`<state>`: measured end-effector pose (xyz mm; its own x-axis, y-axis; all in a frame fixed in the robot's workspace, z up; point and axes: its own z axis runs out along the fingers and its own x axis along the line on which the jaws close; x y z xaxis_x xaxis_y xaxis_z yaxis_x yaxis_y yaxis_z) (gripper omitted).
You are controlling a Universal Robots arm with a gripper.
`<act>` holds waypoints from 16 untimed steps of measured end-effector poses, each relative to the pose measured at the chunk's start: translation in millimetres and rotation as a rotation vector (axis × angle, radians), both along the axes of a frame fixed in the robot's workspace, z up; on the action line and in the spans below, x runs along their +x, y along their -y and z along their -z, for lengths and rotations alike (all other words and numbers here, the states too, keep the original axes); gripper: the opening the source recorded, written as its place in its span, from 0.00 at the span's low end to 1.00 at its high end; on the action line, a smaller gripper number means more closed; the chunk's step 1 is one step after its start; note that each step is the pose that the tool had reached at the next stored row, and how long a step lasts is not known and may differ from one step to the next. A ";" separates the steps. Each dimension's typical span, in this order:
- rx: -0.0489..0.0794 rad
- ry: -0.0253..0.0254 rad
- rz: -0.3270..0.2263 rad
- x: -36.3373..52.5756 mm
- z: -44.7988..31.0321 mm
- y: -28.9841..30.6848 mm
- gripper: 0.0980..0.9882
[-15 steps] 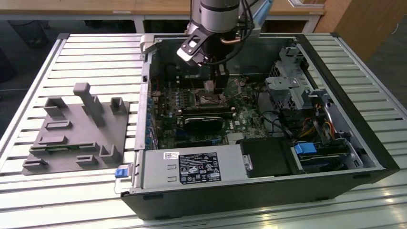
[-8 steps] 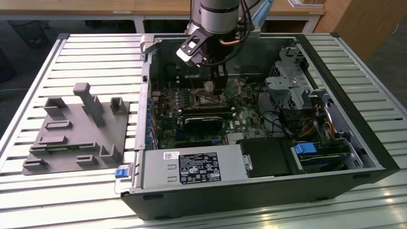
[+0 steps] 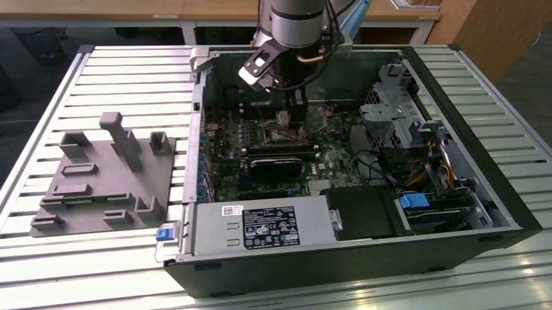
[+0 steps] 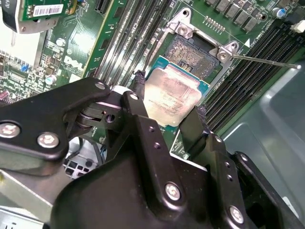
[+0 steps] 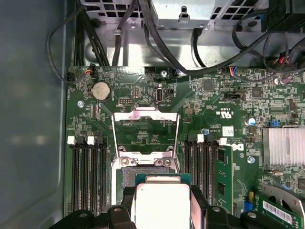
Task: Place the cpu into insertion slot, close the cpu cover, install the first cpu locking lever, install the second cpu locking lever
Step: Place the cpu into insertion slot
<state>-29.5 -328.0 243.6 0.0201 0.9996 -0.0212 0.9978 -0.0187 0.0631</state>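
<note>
1. Over the green circuit board (image 5: pixel 214 102) inside the computer case (image 3: pixel 483 213), the gripper (image 4: pixel 167 101) is clamped on the cpu (image 4: pixel 177 86). Its two black fingers (image 4: pixel 147 133) press on opposite edges of the chip.
2. In the second wrist view the cpu shows its silvery top face up and is tilted slightly. It is not seated.
3. Just beyond the chip's far edge lies the insertion slot (image 4: pixel 193 50), its dark contact field uncovered inside the thin metal rim.
4. In the first wrist view the cpu cover (image 5: pixel 143 114) stands swung up on its hinge at the slot's far side, so the board shows through its square window.
5. A locking lever (image 4: pixel 267 61), a thin metal rod, sticks out from one corner of the slot, away from the socket.
6. Long black memory slots (image 5: pixel 88 171) run along both sides of the socket.
7. In the exterior view the arm (image 3: pixel 293 22) comes down into the case near its far edge. A black card stands on the board nearer the case's middle.
8. The case lies open on a slatted table (image 3: pixel 112 71), and a grey fixture (image 3: pixel 103 174) sits on the table toward the exterior view's left edge.
</note>
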 end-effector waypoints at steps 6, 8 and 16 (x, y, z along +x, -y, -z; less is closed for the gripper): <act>0.000 0.0000 -0.008 -0.4 7.8 -2.0 0.50; 0.000 0.0000 -0.030 -0.5 9.0 -2.3 0.50; 0.001 -0.0001 -0.046 -2.5 14.3 -3.0 0.50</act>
<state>-32.0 -325.1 229.3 -0.0255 0.9995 -0.0207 0.9977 0.0267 0.0630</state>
